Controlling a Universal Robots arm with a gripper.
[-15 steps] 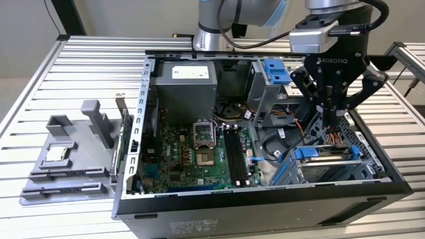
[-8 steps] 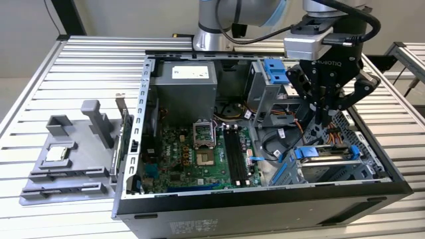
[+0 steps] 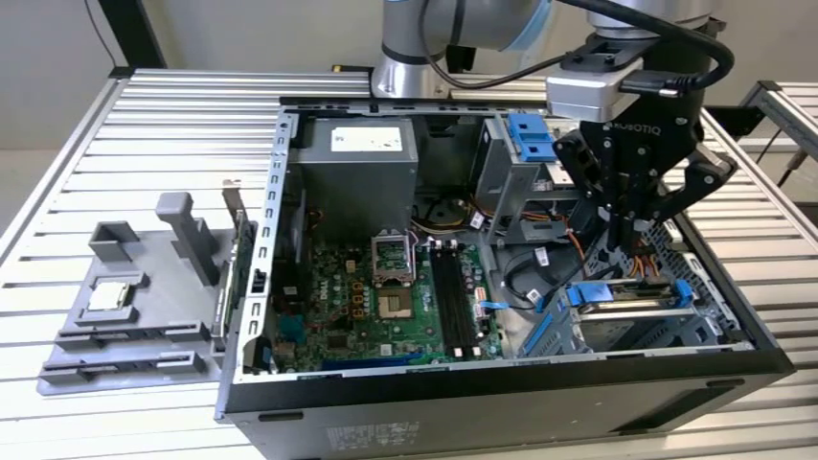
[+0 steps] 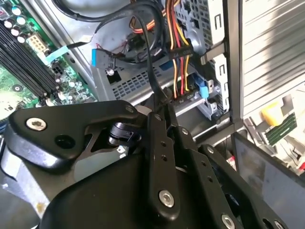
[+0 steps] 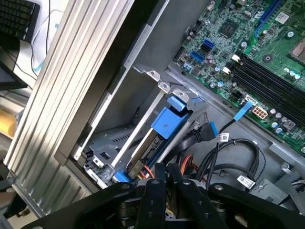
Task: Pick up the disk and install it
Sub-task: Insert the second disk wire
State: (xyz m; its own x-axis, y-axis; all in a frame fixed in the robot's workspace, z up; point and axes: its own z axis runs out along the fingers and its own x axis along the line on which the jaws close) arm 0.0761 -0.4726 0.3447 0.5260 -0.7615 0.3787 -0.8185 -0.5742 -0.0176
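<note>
The end effector (image 3: 623, 228) was seen lowered inside the open computer case (image 3: 511, 383), its fingers brought narrowly together with nothing between them, as shown in both wrist views. Just below and beyond it, the disk (image 3: 626, 295) was seen lying in the drive cage at the case's lower corner, framed by its blue rail bracket (image 5: 167, 121). The placement appeared to be done, and the disk was judged to be largely seated in its bay. Whether it was pushed fully home or latched could not be told, and a power cable was seen to be plugged into it.

The disk lay flat, its long axis running across the case along the bay rails, one blue end toward the motherboard (image 3: 371, 297). Beside the end effector, loose power cables (image 4: 174, 52) were hung. Farther off, beyond the case wall, a grey fixture (image 3: 141, 287) was seen on the counter (image 3: 77, 172).
</note>
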